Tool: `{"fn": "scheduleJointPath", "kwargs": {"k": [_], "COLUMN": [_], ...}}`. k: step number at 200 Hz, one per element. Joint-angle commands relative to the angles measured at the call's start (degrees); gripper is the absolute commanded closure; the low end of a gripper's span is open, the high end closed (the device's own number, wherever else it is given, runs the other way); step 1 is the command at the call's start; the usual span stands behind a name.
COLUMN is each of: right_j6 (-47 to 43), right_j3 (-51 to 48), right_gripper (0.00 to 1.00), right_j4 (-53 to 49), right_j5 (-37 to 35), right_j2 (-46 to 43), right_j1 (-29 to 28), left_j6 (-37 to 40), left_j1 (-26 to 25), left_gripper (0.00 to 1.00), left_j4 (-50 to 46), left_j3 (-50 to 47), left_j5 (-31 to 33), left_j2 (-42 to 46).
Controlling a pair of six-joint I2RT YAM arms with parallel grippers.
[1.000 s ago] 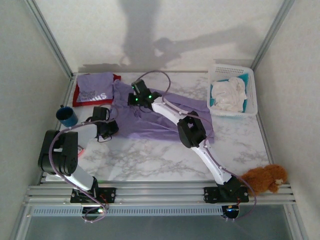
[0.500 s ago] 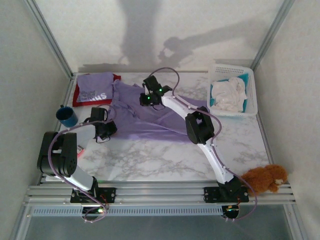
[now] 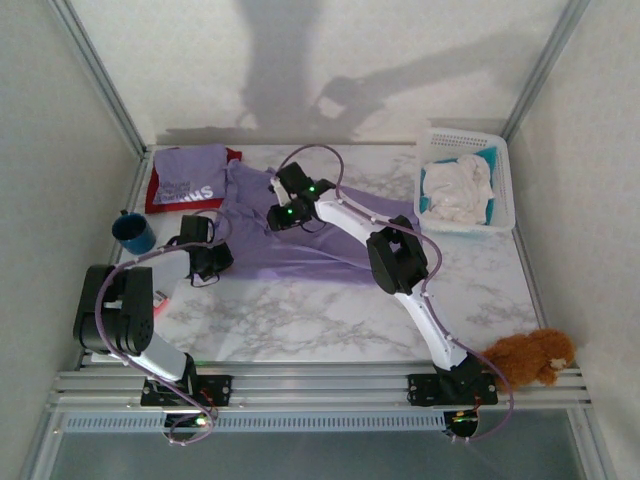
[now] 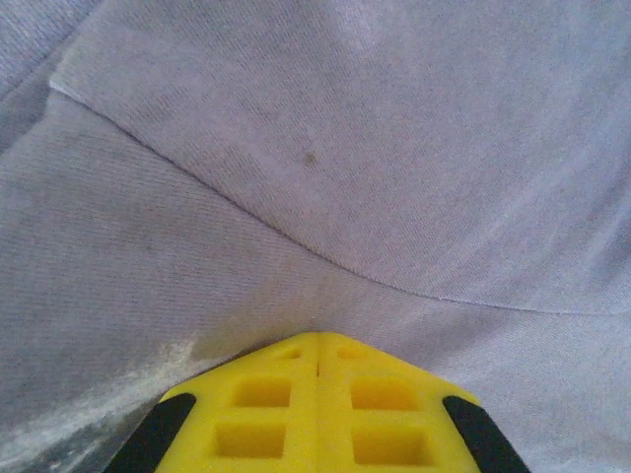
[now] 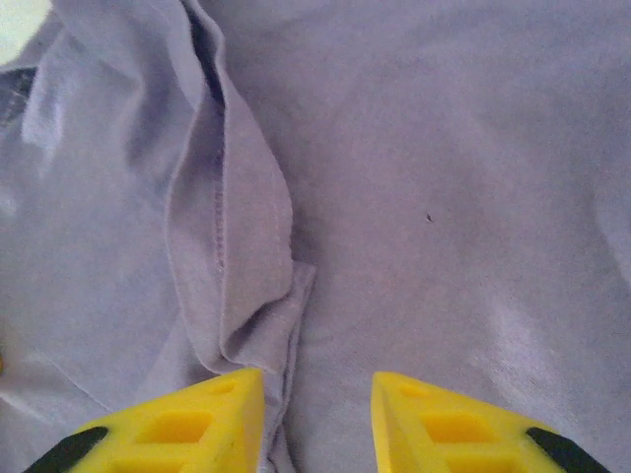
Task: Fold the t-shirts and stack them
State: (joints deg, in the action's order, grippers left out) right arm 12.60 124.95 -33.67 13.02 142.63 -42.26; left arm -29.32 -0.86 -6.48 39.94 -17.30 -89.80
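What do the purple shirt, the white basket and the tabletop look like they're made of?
The purple shirt looks like soft knit jersey, perhaps cotton, matte: fine texture, stitched hem, limp folds. The basket seems moulded white plastic, with perforated walls. The tabletop has a grey-veined white marble pattern; stone or laminate, I cannot tell.

A robotics test cell is indicated: a marble-patterned white surface (image 3: 300, 320) is enclosed by plain white wall panels (image 3: 50, 200) set in grey aluminium framing (image 3: 100, 75).
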Motion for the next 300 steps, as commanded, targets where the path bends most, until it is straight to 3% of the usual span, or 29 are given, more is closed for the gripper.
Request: {"fn": "scheduleJointPath", "kwargs": {"k": [1,39,95,131,165,195,218,251,300], "right_j6": [-0.1,2.4,4.4,4.7,6.0,6.5,7.2,8.6,9.6], "right_j3": [3.3,4.9,3.4,3.0,1.9,0.4,-1.8,-2.9,-3.4], "right_gripper": [0.65,0.66,0.67,0.77,0.69,0.68,0.73,0.92,1.00], "right_j4": [0.4,1.2,2.1,2.6,3.8,4.3,6.2,7.8,8.8], "right_j5": [1.3,5.2,5.4,6.2,6.8,7.5,8.9,9.6,7.2], "right_j2": [1.9,4.4,4.2,4.2,3.4,2.6,1.8,0.8,-0.7], "right_j1": [0.1,0.6,0.6,0.8,1.1,1.1,1.1,1.2,2.3], "left_j6": [1.2,1.1,1.4,1.4,1.6,1.7,1.6,1.5,1.4], "left_j1": [0.8,0.8,0.7,0.8,0.8,0.8,0.8,0.8,0.8], "left_gripper": [1.00,1.00,1.00,1.00,1.00,1.00,1.00,1.00,1.00], "left_j4": [-6.2,-6.2,-6.0,-5.8,-6.0,-6.0,-5.9,-6.0,-5.6], "left_j3": [-2.3,-2.6,-2.0,-2.2,-1.5,-1.2,-1.1,-1.1,-1.8], "left_j5": [1.6,1.5,0.7,0.8,0.7,0.6,0.4,0.1,-0.3], "left_j2": [-0.4,0.0,-1.0,-1.2,-1.6,-1.9,-1.8,-1.7,-1.4]}}
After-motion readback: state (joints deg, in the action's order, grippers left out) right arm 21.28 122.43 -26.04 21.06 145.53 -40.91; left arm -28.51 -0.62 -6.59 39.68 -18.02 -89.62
